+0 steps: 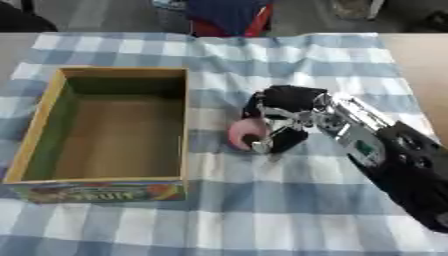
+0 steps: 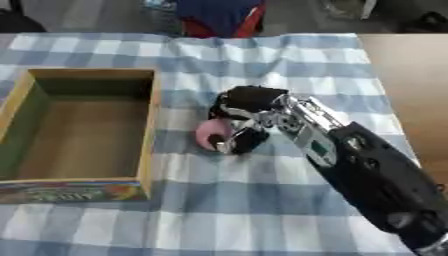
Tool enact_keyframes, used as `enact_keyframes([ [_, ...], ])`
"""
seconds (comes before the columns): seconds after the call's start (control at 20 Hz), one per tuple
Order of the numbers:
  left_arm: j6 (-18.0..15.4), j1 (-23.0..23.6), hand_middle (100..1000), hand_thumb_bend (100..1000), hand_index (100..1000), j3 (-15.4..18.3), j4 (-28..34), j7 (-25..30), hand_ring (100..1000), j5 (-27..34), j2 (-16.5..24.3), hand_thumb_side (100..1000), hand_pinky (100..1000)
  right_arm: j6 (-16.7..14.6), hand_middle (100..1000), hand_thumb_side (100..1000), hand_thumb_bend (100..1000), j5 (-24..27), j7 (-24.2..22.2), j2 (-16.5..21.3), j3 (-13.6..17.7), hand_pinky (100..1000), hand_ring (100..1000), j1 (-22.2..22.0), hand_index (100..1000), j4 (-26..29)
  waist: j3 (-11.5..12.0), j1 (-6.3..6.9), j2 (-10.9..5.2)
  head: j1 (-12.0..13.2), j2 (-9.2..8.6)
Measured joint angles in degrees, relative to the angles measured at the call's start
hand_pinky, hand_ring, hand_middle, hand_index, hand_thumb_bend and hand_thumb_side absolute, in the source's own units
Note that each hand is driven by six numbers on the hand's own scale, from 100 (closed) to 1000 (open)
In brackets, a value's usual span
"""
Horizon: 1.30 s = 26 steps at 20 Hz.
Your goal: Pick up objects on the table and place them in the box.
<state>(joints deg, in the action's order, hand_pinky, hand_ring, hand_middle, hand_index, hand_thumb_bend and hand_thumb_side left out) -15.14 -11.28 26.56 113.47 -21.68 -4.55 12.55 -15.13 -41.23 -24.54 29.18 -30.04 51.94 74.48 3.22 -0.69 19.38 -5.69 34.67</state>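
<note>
The box (image 1: 96, 191) front panel carries colourful print — one word seemingly "FRUIT" — otherwise unreadable.

right hand (image 1: 282, 117): fingers curled round a pink round thing (image 1: 241, 134) on the blue-checked cloth (image 1: 289, 210) | box (image 1: 39, 134): open, nothing visible inside, left of the hand, apart from it | arm enters from lower right

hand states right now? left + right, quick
Left robot hand: not in view.
Right robot hand: fingers curled round the pink round object on the checked cloth, beside the box.
</note>
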Motion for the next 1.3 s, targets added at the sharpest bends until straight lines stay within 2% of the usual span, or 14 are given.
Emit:
enact_keyframes([
  [0.35,0.00,-0.11,527,425,786,-0.04,0.00,0.33,580,0.00,0.00,562,357,0.77,398,235,100,0.60,4.32,-0.30,0.01,497,565,0.44,599,0.08,-0.05,-0.01,0.00,-0.03,-0.04],
  [0.4,0.02,-0.13,527,425,786,-0.07,0.00,0.42,580,0.00,0.00,562,357,0.94,398,335,100,0.82,5.04,-0.30,0.03,491,558,0.52,590,0.17,-0.07,-0.01,0.00,-0.03,-0.06],
  [0.45,0.04,-0.14,527,425,786,-0.13,0.00,0.46,580,0.00,0.00,563,357,1.13,395,218,100,1.07,5.77,-0.30,0.04,490,556,0.52,587,0.38,-0.08,-0.01,0.00,-0.03,-0.15],
  [0.5,0.04,-0.17,527,425,786,-0.15,0.00,0.48,580,0.00,0.00,563,357,1.34,392,211,100,1.26,6.50,-0.30,0.07,486,551,0.56,581,0.59,-0.09,-0.01,0.00,-0.03,-0.19],
  [0.8,0.08,-0.19,528,424,787,-0.17,0.00,0.55,581,0.00,0.00,563,358,2.71,387,190,100,3.21,9.68,-0.28,0.94,481,540,1.76,557,2.20,-0.14,-0.08,-0.01,-0.02,-0.20],
  [1.3,0.12,-0.19,529,422,788,-0.18,0.00,0.57,582,0.00,0.00,562,358,4.89,379,198,100,6.54,10.78,-0.25,2.14,484,536,4.15,539,5.17,-0.37,-0.11,-0.05,-0.02,-0.20],
])
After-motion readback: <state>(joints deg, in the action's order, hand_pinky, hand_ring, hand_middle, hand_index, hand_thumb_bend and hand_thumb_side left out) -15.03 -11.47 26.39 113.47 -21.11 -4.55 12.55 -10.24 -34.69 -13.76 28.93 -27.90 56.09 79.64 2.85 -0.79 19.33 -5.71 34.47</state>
